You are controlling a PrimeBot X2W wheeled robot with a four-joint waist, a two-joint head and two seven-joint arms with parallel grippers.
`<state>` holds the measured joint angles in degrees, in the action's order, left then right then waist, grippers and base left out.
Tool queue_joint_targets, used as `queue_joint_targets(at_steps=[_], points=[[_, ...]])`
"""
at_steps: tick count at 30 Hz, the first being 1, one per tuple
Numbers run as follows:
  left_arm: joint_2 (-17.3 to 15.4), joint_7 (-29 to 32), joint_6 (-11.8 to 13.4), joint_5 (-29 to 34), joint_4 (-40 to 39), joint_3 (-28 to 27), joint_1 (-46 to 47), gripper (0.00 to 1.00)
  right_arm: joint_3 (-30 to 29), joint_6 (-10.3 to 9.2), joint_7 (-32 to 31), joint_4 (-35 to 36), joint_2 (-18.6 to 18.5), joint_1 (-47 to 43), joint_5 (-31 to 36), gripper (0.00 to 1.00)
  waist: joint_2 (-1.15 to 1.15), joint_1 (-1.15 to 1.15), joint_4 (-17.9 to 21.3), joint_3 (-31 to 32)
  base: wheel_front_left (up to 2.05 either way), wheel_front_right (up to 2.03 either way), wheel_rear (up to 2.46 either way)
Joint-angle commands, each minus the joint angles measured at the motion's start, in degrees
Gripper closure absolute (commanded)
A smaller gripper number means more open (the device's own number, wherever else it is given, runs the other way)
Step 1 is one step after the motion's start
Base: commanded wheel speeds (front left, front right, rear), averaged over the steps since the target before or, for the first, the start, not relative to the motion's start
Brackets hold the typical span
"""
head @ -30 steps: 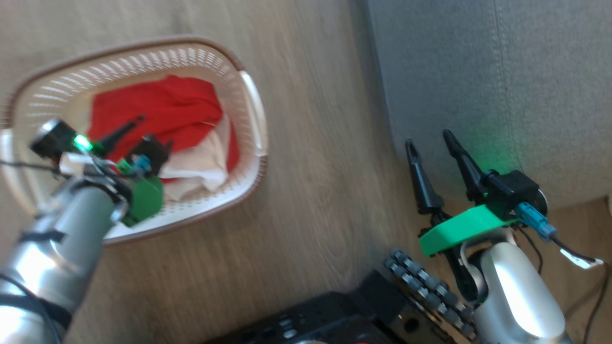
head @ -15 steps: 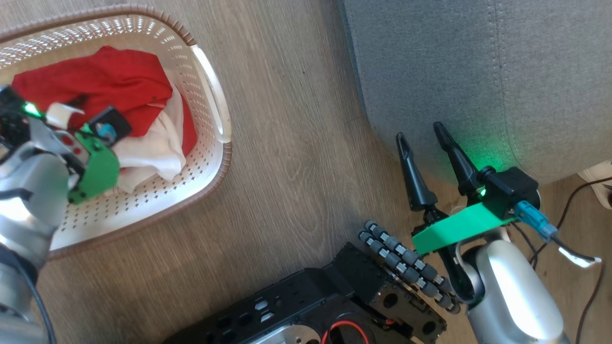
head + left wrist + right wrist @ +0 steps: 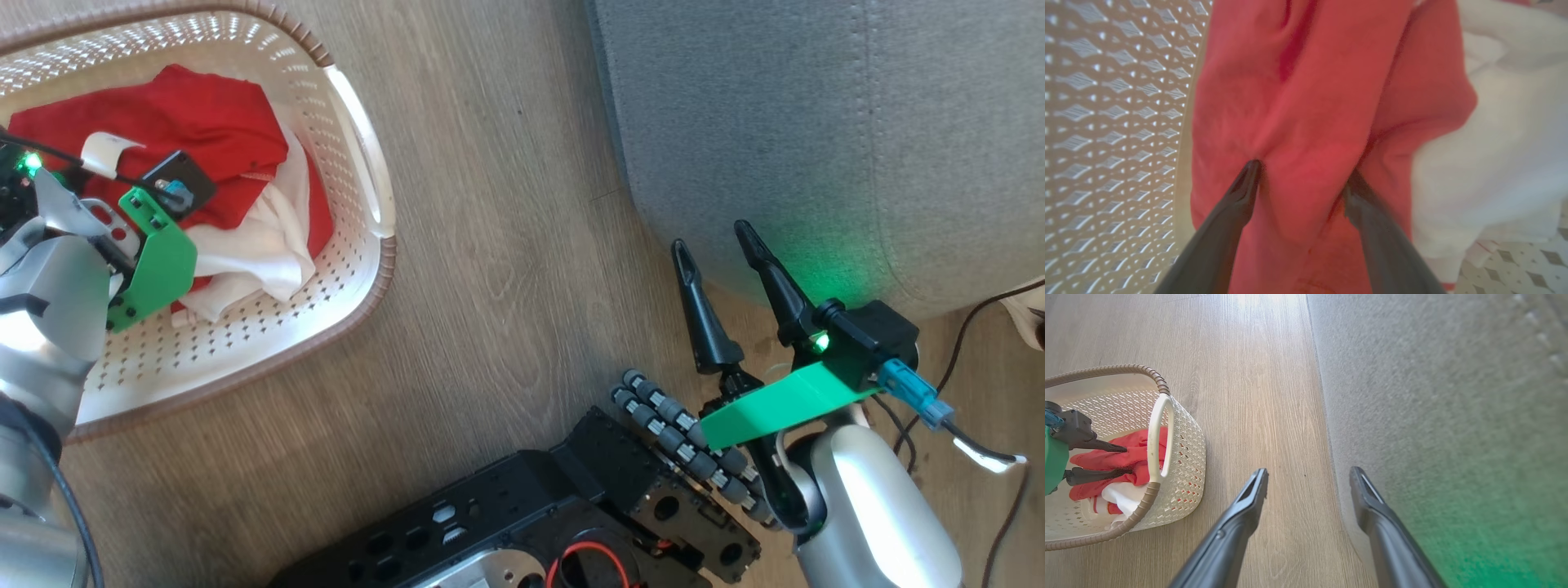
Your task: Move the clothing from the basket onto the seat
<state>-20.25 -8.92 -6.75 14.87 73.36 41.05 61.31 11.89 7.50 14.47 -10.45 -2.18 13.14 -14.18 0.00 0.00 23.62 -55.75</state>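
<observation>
Between spread fingers of left gripper (image 3: 1303,169): red clothing (image 3: 1310,81) fold, not yet gripped. Next: clench, lift out of basket (image 3: 1106,122).

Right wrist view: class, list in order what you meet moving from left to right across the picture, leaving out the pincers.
basket with the clothing inside → wooden floor → seat
</observation>
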Motion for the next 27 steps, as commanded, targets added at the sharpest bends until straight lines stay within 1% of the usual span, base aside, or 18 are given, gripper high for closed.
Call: queue_joint_targets(at_steps=[1, 2, 3, 4, 5, 8, 12, 16, 20, 24, 27], points=[[-1.36, 0.76, -0.28, -0.85, 0.34, -0.36, -0.62, 0.00, 1.22, -0.01, 0.52, 1.26, -0.70, -3.87, -0.04, 0.00, 0.00, 0.00, -0.21, -0.16, 0.00, 0.00, 0.00], [-1.44, 1.31, -0.44, -1.25, 0.40, -0.26, -0.69, 0.00, 1.30, -0.01, 0.52, 1.38, -0.70, -3.87, 0.05, 0.00, 0.00, 0.00, -0.29, -0.24, 0.00, 0.00, 0.00], [-1.49, 1.85, -0.55, -1.69, 0.44, -0.15, -0.76, 0.13, 1.42, -0.01, 0.52, 1.48, -0.70, -3.88, 0.10, 0.00, 0.00, 0.00, -0.37, -0.30, 0.00, 0.00, 0.00], [-1.48, 2.30, -0.62, -2.06, 0.47, 0.04, -0.78, 0.74, 1.54, -0.01, 0.52, 1.56, -0.70, -3.88, 0.12, 0.00, 0.00, 0.00, -0.44, -0.35, 0.00, 0.00, 0.00], [-1.42, 2.63, -0.66, -2.44, 0.49, 0.28, -0.83, 1.00, 1.70, -0.01, 0.52, 1.61, -0.70, -3.86, 0.10, 0.00, 0.00, 0.00, -0.50, -0.37, 0.00, 0.00, 0.00], [-1.13, 2.65, -0.70, -4.19, 0.54, 1.28, -1.27, 1.00, 2.10, -0.01, 0.52, 1.57, -0.70, -3.67, 0.08, 0.00, 0.00, 0.00, -0.58, -0.35, 0.00, 0.00, 0.00], [-1.55, 0.36, -0.72, -6.22, 0.56, 2.35, -0.83, 1.00, 2.25, -0.01, 0.52, 1.28, -0.70, -2.67, 0.18, 0.00, 0.00, 0.00, -0.73, -0.26, 0.00, 0.00, 0.00], [-1.75, -0.52, -0.72, -8.30, 0.58, 2.77, -1.08, 1.00, 2.33, -0.01, 0.52, 1.03, -0.70, -1.15, 0.44, 0.00, 0.00, 0.00, -0.86, 0.38, 0.00, 0.00, 0.00], [-2.01, -2.10, -0.73, -10.83, 0.58, 1.74, -1.36, 1.00, 2.77, -0.01, 0.52, 0.45, -0.70, 0.83, 0.71, 0.00, 0.00, 0.00, -0.78, 1.90, 0.00, 0.00, 0.00], [-2.00, -3.58, -0.17, -13.05, 0.58, 0.06, -1.93, 1.00, 3.21, -0.01, 0.52, -0.15, -0.70, 2.78, 0.96, 0.00, 0.00, 0.00, -0.72, 3.59, 0.00, 0.00, 0.00], [-0.43, -5.21, 0.89, -15.50, 0.44, -1.50, -3.90, 1.00, 2.34, -0.01, 0.52, -1.52, -0.70, 4.38, 2.13, 0.00, 0.00, 0.00, -2.65, 8.03, 0.00, 0.00, 0.00]])
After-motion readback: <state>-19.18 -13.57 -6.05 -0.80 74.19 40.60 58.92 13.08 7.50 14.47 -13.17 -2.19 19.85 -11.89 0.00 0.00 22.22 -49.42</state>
